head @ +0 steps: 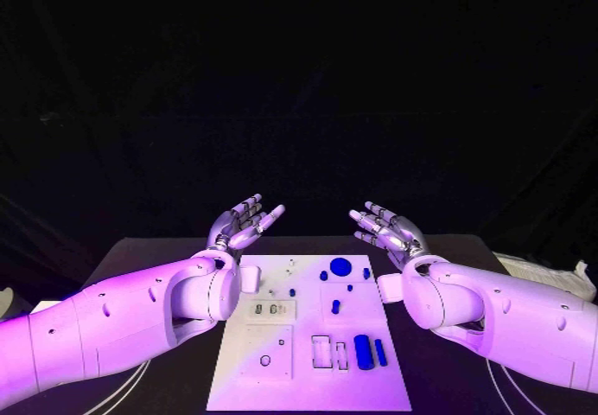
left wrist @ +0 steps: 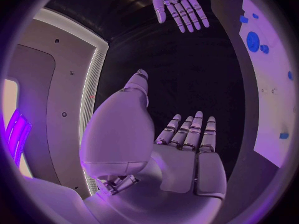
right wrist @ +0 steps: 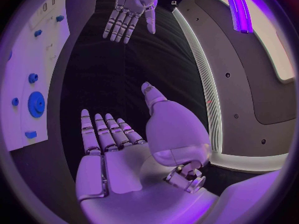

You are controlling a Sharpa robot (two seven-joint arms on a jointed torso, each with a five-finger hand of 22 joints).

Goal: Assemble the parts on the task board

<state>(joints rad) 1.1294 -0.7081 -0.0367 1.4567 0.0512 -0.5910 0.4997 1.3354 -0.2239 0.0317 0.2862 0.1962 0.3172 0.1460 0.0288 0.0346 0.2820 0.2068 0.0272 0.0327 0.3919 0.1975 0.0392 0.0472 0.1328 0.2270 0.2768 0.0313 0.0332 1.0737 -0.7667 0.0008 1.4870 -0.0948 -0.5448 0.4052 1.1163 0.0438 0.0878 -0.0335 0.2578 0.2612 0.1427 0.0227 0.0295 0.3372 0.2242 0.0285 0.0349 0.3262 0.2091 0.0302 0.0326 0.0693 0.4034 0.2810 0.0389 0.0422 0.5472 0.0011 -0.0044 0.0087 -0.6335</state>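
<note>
Both the left hand (head: pixel 245 220) and the right hand (head: pixel 388 228) were wide and empty above the far end of the task board (head: pixel 308 380), where the parts (head: pixel 363 351) lay, so a clumsy reach could have knocked the small pieces away.

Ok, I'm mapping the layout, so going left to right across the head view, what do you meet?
Left hand → task board with its round blue gear → right hand.
</note>
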